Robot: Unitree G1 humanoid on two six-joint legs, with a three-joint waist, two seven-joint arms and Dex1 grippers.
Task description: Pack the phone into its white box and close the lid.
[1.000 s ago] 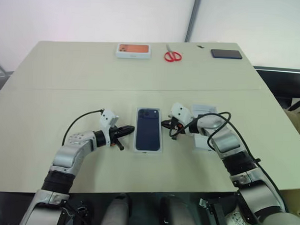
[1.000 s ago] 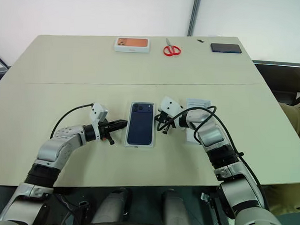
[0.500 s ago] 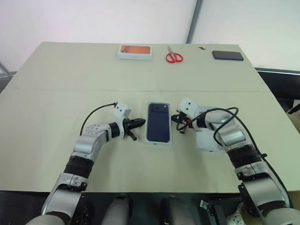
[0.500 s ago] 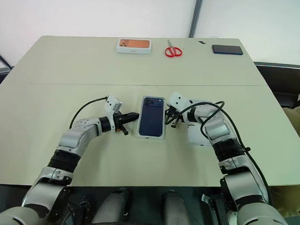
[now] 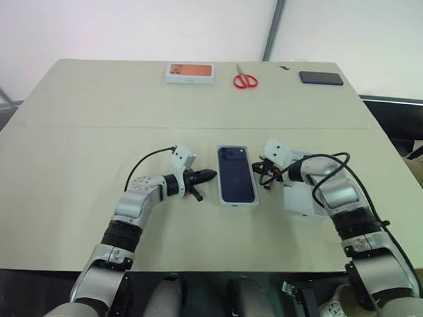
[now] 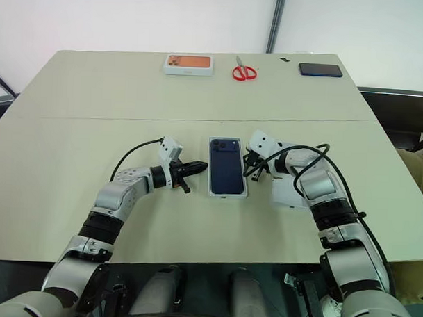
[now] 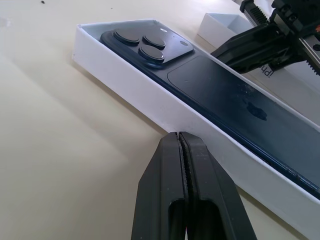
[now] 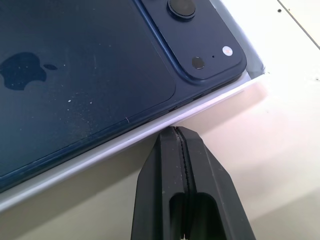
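The slim dark navy-blue phone [image 5: 237,175] lies back side up inside the shallow white rectangular box [image 7: 150,95], its camera cluster at the far end. The box rests near the middle of the beige table [image 5: 94,126].

The left gripper [image 5: 205,176] has its two black fingers [image 7: 182,170] clenched together on nothing, with the tips against the outer face of the box's left long wall. The right gripper [image 5: 262,178] is likewise clenched and empty, its tips at the right long wall near the camera end. The box sits between the two grippers.

The white lid [image 5: 302,201] lies on the table just right of the box, partly covered by the right forearm.

Along the far table edge lie an orange-topped white box [image 5: 190,72], red-handled scissors [image 5: 245,80] and a black flat slab [image 5: 321,77].
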